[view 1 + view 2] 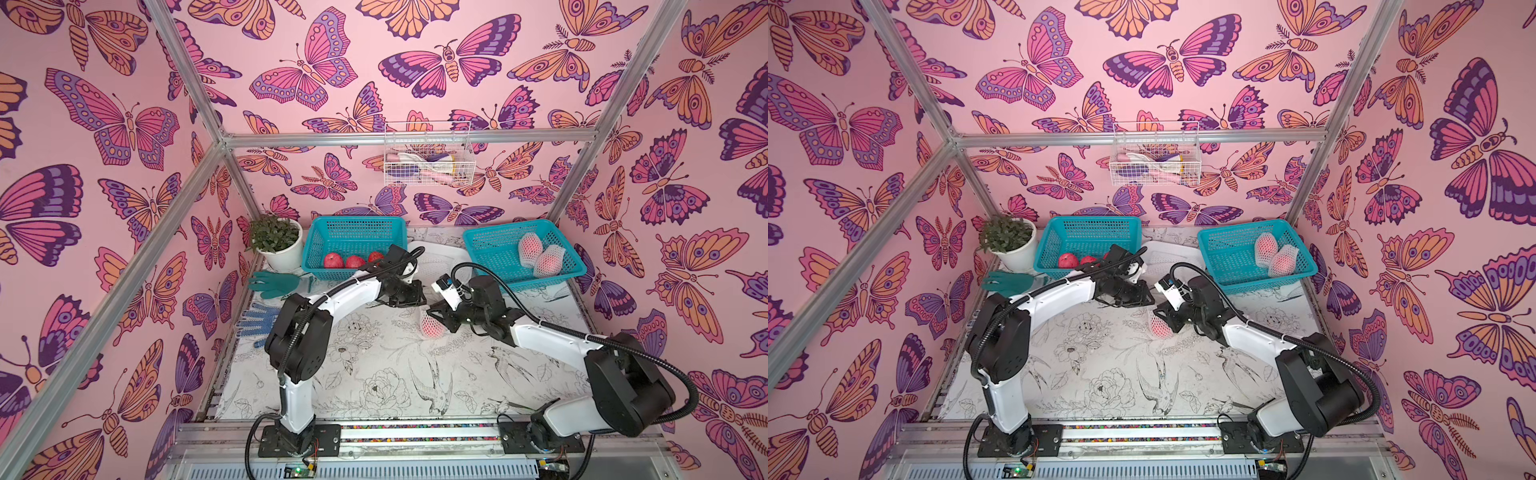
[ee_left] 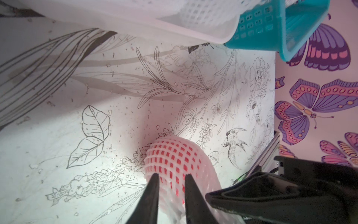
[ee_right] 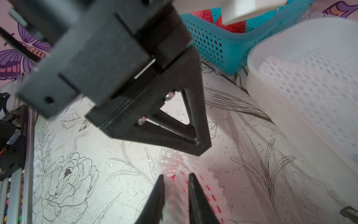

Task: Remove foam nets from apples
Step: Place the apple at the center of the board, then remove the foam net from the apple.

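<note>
L end effector (image 2: 171, 175) narrow, nipping foam net (image 2: 174, 153).

Bright, even light in both top views, wide-angle bowing at the edges, soft shadows on the surface (image 1: 374, 365), wrist views dimmer, white tub (image 3: 271, 108) blurred

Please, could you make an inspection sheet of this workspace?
Surface: flower-print cover, small specks on it.
Job's things: one netted apple mid-table; two netted apples in one basket; bare apples in the other basket; nets in the tub.
Clutter: plant, teal glove, blue glove.
Grippers: left pincer and right pincer both straddle the mid-table apple; grip unclear.
Cables: black hoses loop along both arms.
Surroundings: butterfly walls, metal frame, wire basket on the back wall.
</note>
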Robot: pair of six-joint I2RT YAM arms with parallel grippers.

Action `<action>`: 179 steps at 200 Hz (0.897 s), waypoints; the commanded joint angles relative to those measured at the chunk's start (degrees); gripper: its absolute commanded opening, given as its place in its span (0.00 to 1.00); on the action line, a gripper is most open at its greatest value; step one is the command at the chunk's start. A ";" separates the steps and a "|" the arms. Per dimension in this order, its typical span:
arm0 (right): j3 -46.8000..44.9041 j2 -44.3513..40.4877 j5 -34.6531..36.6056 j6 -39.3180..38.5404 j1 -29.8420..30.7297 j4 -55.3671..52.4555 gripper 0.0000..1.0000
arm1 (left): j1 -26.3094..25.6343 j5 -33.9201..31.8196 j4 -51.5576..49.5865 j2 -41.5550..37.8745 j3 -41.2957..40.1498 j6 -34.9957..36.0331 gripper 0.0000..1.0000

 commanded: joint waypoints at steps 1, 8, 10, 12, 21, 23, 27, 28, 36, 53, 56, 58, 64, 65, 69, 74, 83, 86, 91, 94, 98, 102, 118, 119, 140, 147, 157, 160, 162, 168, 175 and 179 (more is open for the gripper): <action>-0.58 -1.21 0.48 -1.30 0.28 -2.15 0.35 | -0.24 1.18 0.40 1.01 -1.29 0.33 0.19; -0.56 -1.37 0.69 -1.29 0.28 -2.56 0.39 | -0.22 1.32 0.35 1.04 -1.29 0.42 0.17; -0.58 -1.45 0.73 -1.29 0.28 -2.65 0.40 | -0.20 1.38 0.35 1.03 -1.29 0.46 0.17; -0.58 -1.54 0.78 -1.22 0.28 -2.82 0.41 | -0.22 1.40 0.40 1.03 -1.29 0.43 0.16; -0.57 -2.02 1.00 -1.13 0.27 -3.39 0.46 | -0.25 1.57 0.38 1.05 -1.21 0.51 0.14; -0.56 -2.14 1.05 -1.12 0.27 -3.49 0.47 | -0.28 1.58 0.36 1.03 -1.21 0.51 0.14; -0.53 -2.47 1.17 -1.10 0.28 -3.75 0.49 | -0.32 1.66 0.37 1.14 -1.20 0.56 0.13; -0.56 -2.51 1.17 -1.15 0.28 -3.83 0.49 | -0.30 1.67 0.36 1.17 -1.16 0.58 0.13; -0.53 -3.19 1.41 -1.06 0.27 -4.35 0.53 | -0.35 1.67 0.35 1.15 -1.12 0.60 0.12; -0.75 -4.81 2.18 -1.18 0.28 -5.43 0.59 | -0.31 1.84 0.35 1.16 -0.85 0.73 0.07; -0.75 -5.08 2.44 -1.12 0.28 -5.68 0.60 | -0.29 1.86 0.35 1.33 -0.79 0.69 0.07; -0.82 -5.26 2.59 -1.12 0.28 -5.82 0.61 | -0.28 1.89 0.35 1.30 -0.77 0.69 0.06; -0.80 -5.87 3.02 -1.03 0.27 -6.20 0.62 | -0.29 1.99 0.38 1.32 -0.76 0.68 0.05; -0.82 -5.92 3.11 -1.03 0.27 -6.37 0.62 | -0.33 1.96 0.37 1.31 -0.76 0.68 0.05; -0.85 -6.29 3.44 -0.78 0.28 -6.79 0.63 | -0.29 1.95 0.36 1.32 -0.68 0.68 0.05; -0.91 -6.80 3.86 -0.33 0.28 -7.11 0.65 | -0.30 1.94 0.40 1.37 -0.68 0.68 0.04; -1.23 -7.57 4.28 0.34 0.25 -7.49 0.68 | -0.35 2.03 0.35 1.38 -0.59 0.70 0.02; -1.42 -7.88 4.45 0.38 0.27 -7.57 0.68 | -0.37 2.02 0.35 1.38 -0.59 0.69 0.01; -1.67 -8.23 5.17 0.38 0.36 -7.88 0.70 | -0.43 2.15 0.35 1.41 -0.59 0.71 0.01; -1.79 -8.49 5.60 0.44 0.43 -8.19 0.71 | -0.40 2.11 0.35 1.45 -0.59 0.69 0.00; -1.89 -8.65 6.21 0.46 0.45 -8.57 0.73 | -0.43 2.18 0.36 1.39 -0.59 0.68 0.00; -2.03 -8.81 6.48 0.31 0.45 -9.21 0.73 | -0.43 2.24 0.35 1.38 -0.54 0.68 0.00; -2.20 -8.97 7.38 -0.13 0.48 -11.14 0.76 | -0.45 2.48 0.38 1.36 -0.45 0.68 0.00; -2.23 -8.96 7.44 -0.14 0.47 -11.22 0.76 | -0.41 2.47 0.37 1.32 -0.43 0.68 0.00; -2.64 -7.77 8.24 0.28 0.46 -11.65 0.82 | -0.50 2.55 0.35 1.21 -0.32 0.77 0.00; -2.78 -7.04 7.90 0.12 0.57 -11.22 0.84 | -0.50 2.56 0.35 1.16 -0.32 0.77 0.00; -2.75 -5.89 8.36 -0.01 0.95 -10.62 0.87 | -0.54 2.63 0.35 1.20 -0.32 0.78 0.00; -2.57 -5.45 8.32 -0.12 0.93 -10.67 0.87 | -0.55 2.66 0.35 1.20 -0.32 0.77 0.00; -2.46 -5.18 8.35 -0.16 1.03 -10.67 0.87 | -0.52 2.69 0.35 1.18 -0.32 0.77 0.00; -2.11 -4.39 8.31 -0.43 1.15 -10.59 0.88 | -0.49 2.79 0.35 1.07 -0.32 0.78 0.00; -1.68 -3.44 8.24 -0.72 1.22 -10.64 0.89 | -0.53 2.89 0.35 0.98 -0.32 0.77 0.00; -1.42 -2.94 8.32 -0.89 1.24 -10.75 0.89 | -0.55 2.90 0.35 0.96 -0.32 0.77 0.00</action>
